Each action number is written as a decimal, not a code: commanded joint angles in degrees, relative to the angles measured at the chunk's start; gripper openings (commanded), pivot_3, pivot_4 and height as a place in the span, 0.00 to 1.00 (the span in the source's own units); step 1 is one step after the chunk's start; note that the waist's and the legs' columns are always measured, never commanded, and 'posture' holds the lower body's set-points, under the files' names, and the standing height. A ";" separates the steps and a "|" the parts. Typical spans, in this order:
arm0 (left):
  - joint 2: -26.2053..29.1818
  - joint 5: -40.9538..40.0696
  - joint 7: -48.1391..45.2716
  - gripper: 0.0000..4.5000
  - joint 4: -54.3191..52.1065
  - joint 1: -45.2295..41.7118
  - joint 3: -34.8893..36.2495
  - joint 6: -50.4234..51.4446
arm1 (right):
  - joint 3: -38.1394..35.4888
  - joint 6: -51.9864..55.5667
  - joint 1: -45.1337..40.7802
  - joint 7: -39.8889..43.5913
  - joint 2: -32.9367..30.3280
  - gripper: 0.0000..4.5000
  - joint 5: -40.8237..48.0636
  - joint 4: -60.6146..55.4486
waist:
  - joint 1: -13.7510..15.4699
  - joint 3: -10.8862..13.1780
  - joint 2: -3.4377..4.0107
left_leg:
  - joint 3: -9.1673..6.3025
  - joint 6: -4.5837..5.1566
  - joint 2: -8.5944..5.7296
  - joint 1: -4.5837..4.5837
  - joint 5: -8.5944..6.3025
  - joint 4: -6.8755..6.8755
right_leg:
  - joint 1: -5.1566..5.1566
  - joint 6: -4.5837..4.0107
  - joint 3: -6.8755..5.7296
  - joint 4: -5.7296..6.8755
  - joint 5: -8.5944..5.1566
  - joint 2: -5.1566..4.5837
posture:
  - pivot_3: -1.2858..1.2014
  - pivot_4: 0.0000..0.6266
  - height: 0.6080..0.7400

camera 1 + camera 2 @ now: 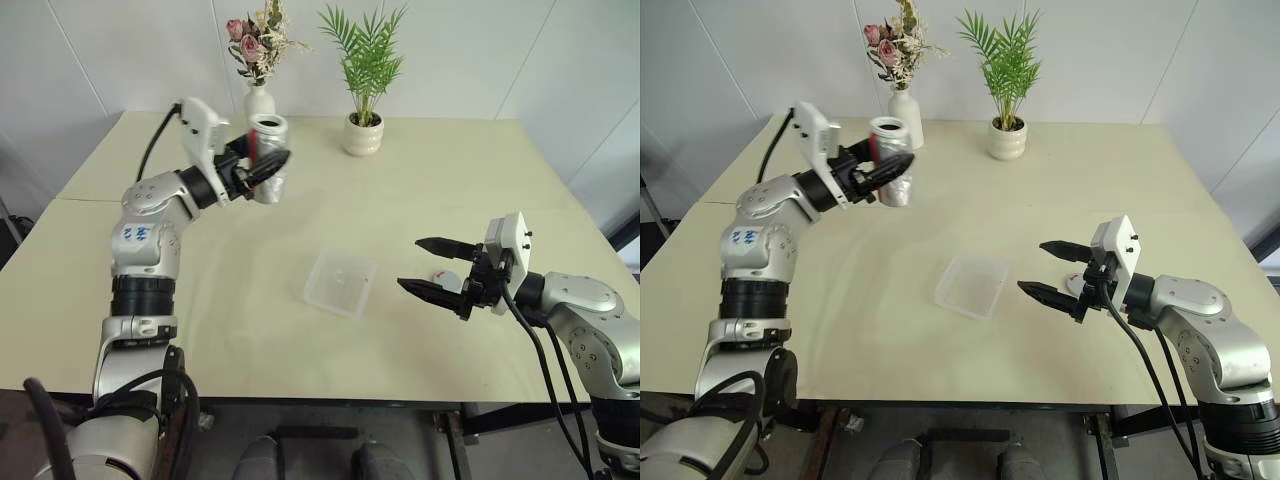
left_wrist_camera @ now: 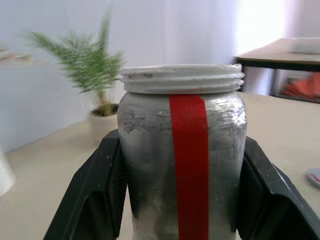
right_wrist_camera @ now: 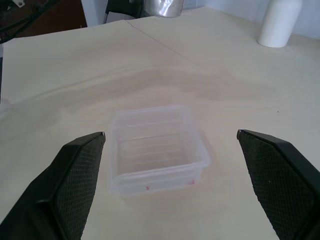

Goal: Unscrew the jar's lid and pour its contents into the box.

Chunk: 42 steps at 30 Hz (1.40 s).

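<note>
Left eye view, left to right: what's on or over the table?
Left gripper holding the jar → box → plant pot → lid → right gripper, open.

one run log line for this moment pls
left gripper: shut on open jar, upright, held aloft | right gripper: open, empty | lid: on table | box: mid-table

A plain test room: a bare cream table (image 1: 300, 230) against white walls, dressed with a flower vase (image 1: 259, 100) and potted plant (image 1: 364, 130).
</note>
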 commanded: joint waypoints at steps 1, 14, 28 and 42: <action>-1.22 -1.14 10.67 0.53 -7.28 4.59 4.54 5.51 | -1.46 -0.08 -0.29 0.06 -0.77 0.99 1.06 -2.03 | -0.01 0.00 0.00 | -0.01 0.00 0.00 0.10 0.00 -0.03 | 0.10 0.00 -0.01 -0.04 0.00 0.00 | 0.52 0.24 1.00; -4.37 -4.44 12.48 0.53 -14.76 15.77 5.10 -2.19 | -0.76 -0.20 -0.09 -0.12 -0.58 0.99 0.33 -2.02 | 0.33 -0.01 -0.01 | -0.14 0.04 0.01 0.12 -0.02 -0.51 | 0.54 -0.04 -0.38 -1.31 0.37 -0.09 | 0.52 0.24 1.00; 0.32 -1.15 -0.64 0.53 -6.99 11.80 -3.22 -15.68 | -0.86 -1.51 2.78 2.26 -4.35 0.99 -2.70 -1.63 | 0.27 -0.01 -0.01 | -0.02 0.02 0.01 0.12 -0.01 -0.99 | 0.45 -0.05 -0.35 -1.71 0.36 -0.09 | 0.52 0.24 1.00; 9.42 22.61 -18.14 0.53 20.69 -21.99 -24.57 -49.22 | 0.70 -3.41 1.39 3.96 -3.99 0.99 -4.88 1.22 | 0.45 -0.01 -0.01 | 0.07 0.08 -0.09 0.00 -0.03 -1.10 | 0.49 -0.01 -0.35 -2.08 0.41 -0.12 | 0.52 0.24 1.00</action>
